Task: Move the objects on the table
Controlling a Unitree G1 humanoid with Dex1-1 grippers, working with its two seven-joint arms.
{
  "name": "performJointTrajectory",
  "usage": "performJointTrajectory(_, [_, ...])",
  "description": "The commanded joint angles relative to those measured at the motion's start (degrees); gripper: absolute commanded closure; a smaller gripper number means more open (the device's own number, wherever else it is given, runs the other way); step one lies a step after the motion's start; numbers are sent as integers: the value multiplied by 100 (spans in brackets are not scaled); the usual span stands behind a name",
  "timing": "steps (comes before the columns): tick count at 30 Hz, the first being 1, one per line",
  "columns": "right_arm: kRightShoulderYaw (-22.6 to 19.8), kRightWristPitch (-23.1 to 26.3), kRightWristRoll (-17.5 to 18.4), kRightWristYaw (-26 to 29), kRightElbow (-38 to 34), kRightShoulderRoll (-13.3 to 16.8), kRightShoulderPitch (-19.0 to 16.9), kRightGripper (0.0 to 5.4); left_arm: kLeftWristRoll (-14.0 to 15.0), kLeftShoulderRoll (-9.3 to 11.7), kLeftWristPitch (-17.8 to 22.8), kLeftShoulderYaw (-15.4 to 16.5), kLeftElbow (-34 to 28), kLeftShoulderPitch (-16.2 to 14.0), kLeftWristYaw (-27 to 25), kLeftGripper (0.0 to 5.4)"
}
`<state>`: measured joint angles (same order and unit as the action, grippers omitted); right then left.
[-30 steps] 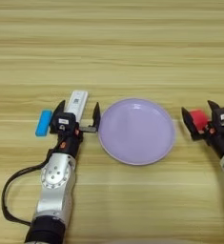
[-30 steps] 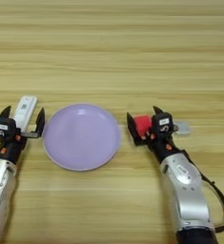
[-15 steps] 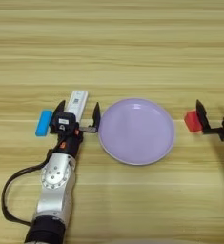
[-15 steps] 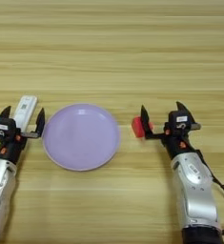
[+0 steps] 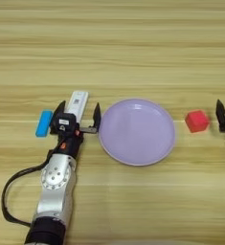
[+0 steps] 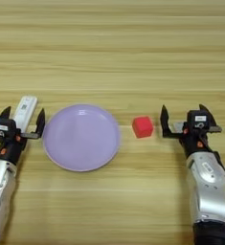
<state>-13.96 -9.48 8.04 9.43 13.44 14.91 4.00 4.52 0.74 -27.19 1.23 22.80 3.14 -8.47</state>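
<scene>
Light wooden plank table (image 5: 133,43) fills both views. Round lilac plate (image 6: 80,138) sits mid-table, nothing on it. Small red cube (image 6: 142,127) rests flat on the wood just right of the plate, not touching the rim, and not touching any finger. Right gripper (image 6: 182,120) is just right of the cube, black fingers spread apart with a small grey block between them; the nearer fingertip stands close beside the cube with a visible gap. Left gripper (image 5: 79,115) sits just left of the plate, fingers spread wide. Long white stick with a label (image 5: 77,103) lies on the table, angled slightly, with its near end between the left gripper's fingers; can't tell if the gripper body touches it, fingers aren't clamped on it. Right finger of that gripper is near the plate rim. Small blue oblong block (image 5: 43,123) lies on the wood just left of the left gripper, outside its fingers. Both forearms run up from the bottom edge, a black cable looping beside the left one.
</scene>
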Motion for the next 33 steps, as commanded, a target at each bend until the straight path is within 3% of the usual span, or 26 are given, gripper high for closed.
performJointTrajectory(1, [-61, 2, -56, -40, 231, 109, 125, 3, -58, 8, 76, -14, -4, -54, 19, 0])
performJointTrajectory(11, [2, 56, -158, -7, 855, 195, 271, 3, -68, 2, 71, -21, 1, -52, 29, 0])
performJointTrajectory(21, [12, 31, -145, 16, 961, 193, 286, 3, -65, 9, 74, -22, -35, -80, 33, 0])
performJointTrajectory(33, [-16, 342, -25, 74, 1328, 165, 380, 3, -63, 21, 69, -18, -27, -77, 39, 0])
